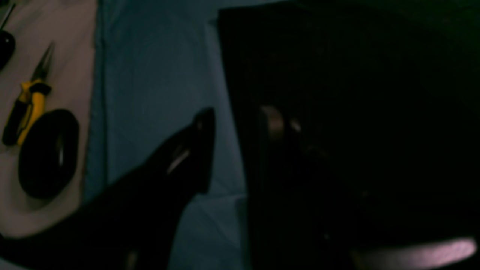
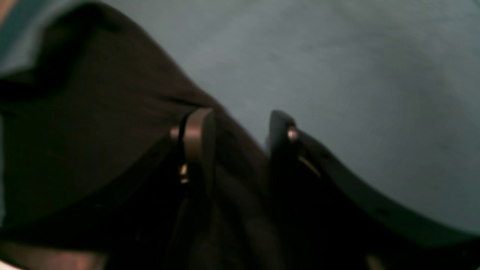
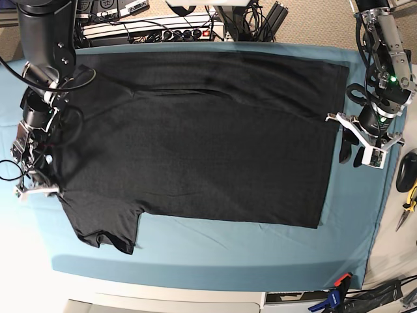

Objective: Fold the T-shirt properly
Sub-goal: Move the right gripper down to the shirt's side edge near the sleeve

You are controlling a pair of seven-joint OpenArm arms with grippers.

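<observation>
Starting at the left edge of the base view, the right gripper (image 3: 29, 179) sits low at the sleeve side of the T-shirt (image 3: 195, 137), which lies spread nearly flat across the teal cloth (image 3: 215, 257), one sleeve trailing toward the near-left corner. That placement suits picking up the sleeve edge for a fold inward. Its wrist view shows the two fingers (image 2: 198, 138) parted to a moderate gap, with dark fabric rising between and behind them; whether the cloth is actually pinched or only lying against the fingers cannot be told from the blur. Moving across, the shirt body is smooth apart from a shallow crease near the far edge, and no fold looks made yet, so the task seems at its beginning. On the right, the left gripper (image 3: 355, 147) hangs just beside the hem edge, over bare teal cloth. Its wrist view has one finger (image 1: 202, 150) over the cloth and the other lost against the dark shirt, jaws apart and straddling the edge without clamping it, probably poised to take the hem. Beyond lie yellow-handled pliers (image 3: 409, 203) and a black mouse (image 3: 405, 173).
</observation>
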